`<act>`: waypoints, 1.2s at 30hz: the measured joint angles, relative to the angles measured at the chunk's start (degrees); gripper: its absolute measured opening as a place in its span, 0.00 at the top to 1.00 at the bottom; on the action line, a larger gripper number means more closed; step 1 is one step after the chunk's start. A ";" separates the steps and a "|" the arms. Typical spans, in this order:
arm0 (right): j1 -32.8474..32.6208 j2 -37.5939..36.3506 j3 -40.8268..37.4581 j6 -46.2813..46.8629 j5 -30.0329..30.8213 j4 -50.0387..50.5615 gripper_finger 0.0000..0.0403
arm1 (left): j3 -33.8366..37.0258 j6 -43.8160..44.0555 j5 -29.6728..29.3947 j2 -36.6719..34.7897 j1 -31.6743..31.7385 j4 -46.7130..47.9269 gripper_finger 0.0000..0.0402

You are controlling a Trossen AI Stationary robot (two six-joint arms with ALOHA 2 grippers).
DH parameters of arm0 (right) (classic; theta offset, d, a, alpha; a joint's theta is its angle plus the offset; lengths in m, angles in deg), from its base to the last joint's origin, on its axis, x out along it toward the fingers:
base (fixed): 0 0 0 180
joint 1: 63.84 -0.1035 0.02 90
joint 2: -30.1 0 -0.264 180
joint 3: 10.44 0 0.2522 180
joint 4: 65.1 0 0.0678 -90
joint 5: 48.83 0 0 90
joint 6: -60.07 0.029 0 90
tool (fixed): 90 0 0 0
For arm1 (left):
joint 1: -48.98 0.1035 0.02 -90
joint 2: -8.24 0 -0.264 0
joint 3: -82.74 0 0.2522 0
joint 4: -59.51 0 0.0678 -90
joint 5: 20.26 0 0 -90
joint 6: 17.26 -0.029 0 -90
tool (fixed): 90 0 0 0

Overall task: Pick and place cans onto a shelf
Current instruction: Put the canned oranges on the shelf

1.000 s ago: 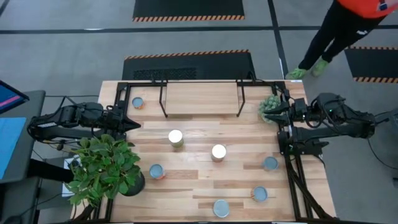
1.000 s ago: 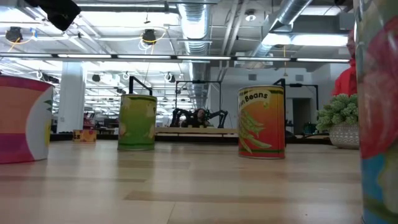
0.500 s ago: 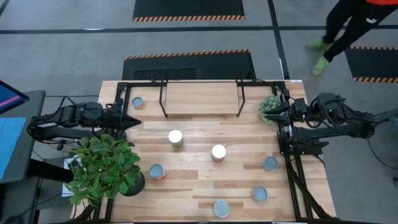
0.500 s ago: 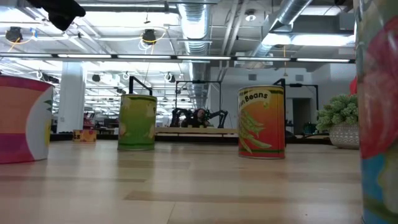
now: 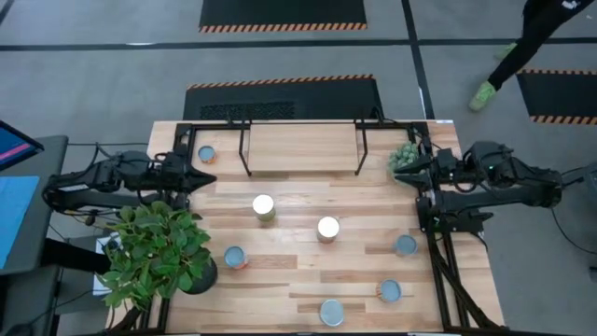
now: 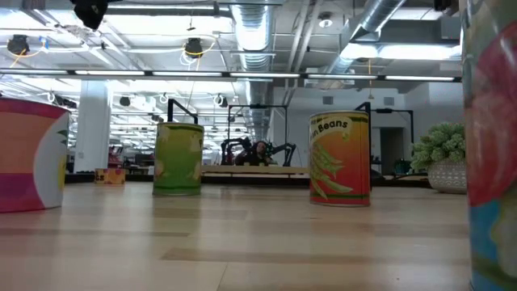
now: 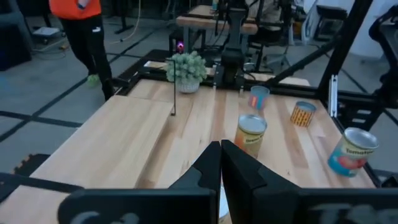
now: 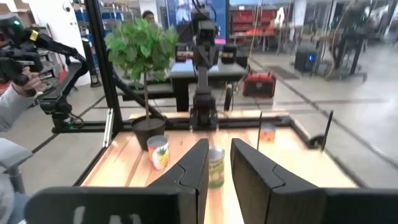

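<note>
On the plank worktop (image 5: 298, 280) seven cans stood upright and apart; none was on the shelf (image 5: 300, 147), which stood at the far edge on thin black legs with its light-wood board bare. One blue-topped can (image 5: 206, 154) stood just beside the shelf's left end; a white-topped can with a green label (image 5: 264, 206) and a white-topped can with an orange beans label (image 5: 327, 228) stood near the middle of the worktop; a fourth can (image 5: 235, 258) stood near the large potted plant (image 5: 157, 254) at the left edge; three more, a can by the right rail (image 5: 405, 245), a can nearer the front (image 5: 390, 290) and a can at the front edge (image 5: 332, 312), lay toward the front right. The left gripper (image 5: 203, 177) hovered at the left edge of the worktop, near the can by the shelf's left end and touching none; its fingers (image 7: 208, 169) were clenched together, grasping nothing. The right gripper (image 5: 399, 172) hung at the right edge, just beside a small potted plant (image 5: 405, 157); its fingers (image 8: 194, 167) stood slightly parted, released and empty. In the high view a person's leg and green shoe (image 5: 484, 93) showed on the floor beyond the worktop's far right corner; in the left wrist view a person in an orange top (image 7: 84, 31) stood on that same side.
</note>
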 joint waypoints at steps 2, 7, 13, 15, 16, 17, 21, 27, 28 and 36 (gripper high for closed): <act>0.00 0.07 -0.83 0.61 0.02 0.49 0.77 | 1.74 0.09 -0.01 0.00 0.00 -2.42 1.00; 0.00 1.36 -4.48 0.62 0.34 -2.36 0.77 | 8.79 1.62 0.67 0.02 0.01 -15.65 1.00; 0.01 5.38 -7.89 0.34 4.20 -10.99 0.77 | 16.88 -1.32 1.55 0.00 0.00 -29.37 1.00; 0.07 7.18 -8.45 -0.79 4.66 -13.95 0.77 | 18.11 -2.33 1.53 0.00 0.00 -30.68 1.00; 0.07 8.58 -8.43 -2.10 4.72 -15.40 0.77 | 18.44 -2.65 1.52 0.00 0.00 -30.58 1.00; 0.07 10.00 -8.43 -3.70 4.74 -16.79 0.77 | 18.75 -2.71 1.32 0.00 0.00 -30.66 1.00; 0.07 14.82 -8.43 -8.72 4.72 -21.18 0.77 | 19.48 -4.10 -4.14 0.00 0.00 -30.84 1.00; 0.00 21.66 -8.38 -3.62 4.56 -20.43 0.77 | 20.06 -6.21 -19.44 0.80 0.00 -34.95 1.00; 0.00 22.70 -8.36 -2.41 4.57 -20.22 0.77 | 20.06 -6.18 -21.09 0.87 0.01 -35.39 1.00; 0.04 31.24 -8.36 -3.52 4.52 -23.03 0.77 | 20.06 -5.74 -23.80 0.75 0.01 -30.46 1.00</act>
